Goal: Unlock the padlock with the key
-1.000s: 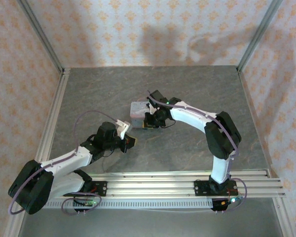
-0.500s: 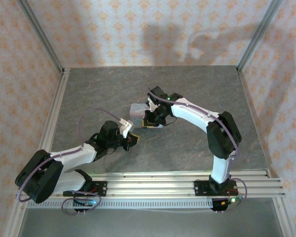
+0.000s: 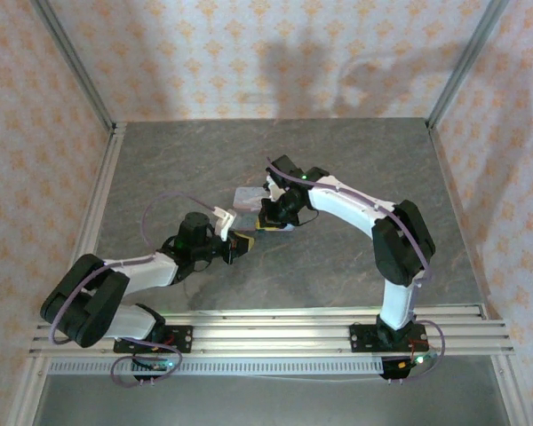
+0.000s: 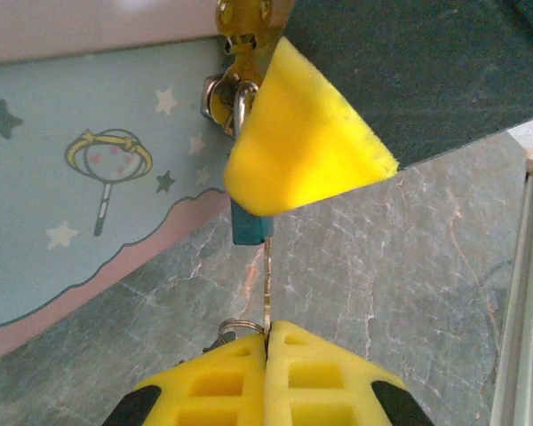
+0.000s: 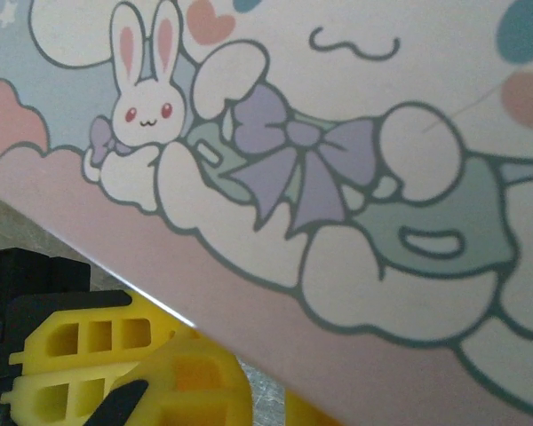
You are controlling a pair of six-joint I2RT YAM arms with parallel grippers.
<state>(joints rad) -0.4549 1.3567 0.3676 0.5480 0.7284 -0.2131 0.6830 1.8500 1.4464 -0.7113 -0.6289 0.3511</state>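
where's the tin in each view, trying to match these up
Top external: tin just left of centre, small and pale.
Left wrist: tin upper left, blue starry face with a pink edge.
Right wrist: tin across the top and right, bunny picture.
Shared landmark: the grey marbled table under it.

L arm (image 3: 129, 275) is stretched low along the surface, fwd and to the right of its base, wrist approx. level. Left gripper (image 4: 266, 337) is clamped tight, pads pressed flat together, key (image 4: 267, 288) pinched at the tips. R arm (image 3: 355, 209) is arched w/ elbow raised, wrist bent down. Right gripper (image 3: 272, 222) is closed, set just beyond the left fingertips, facing them; one right finger (image 4: 302, 146) is seen close ahead.
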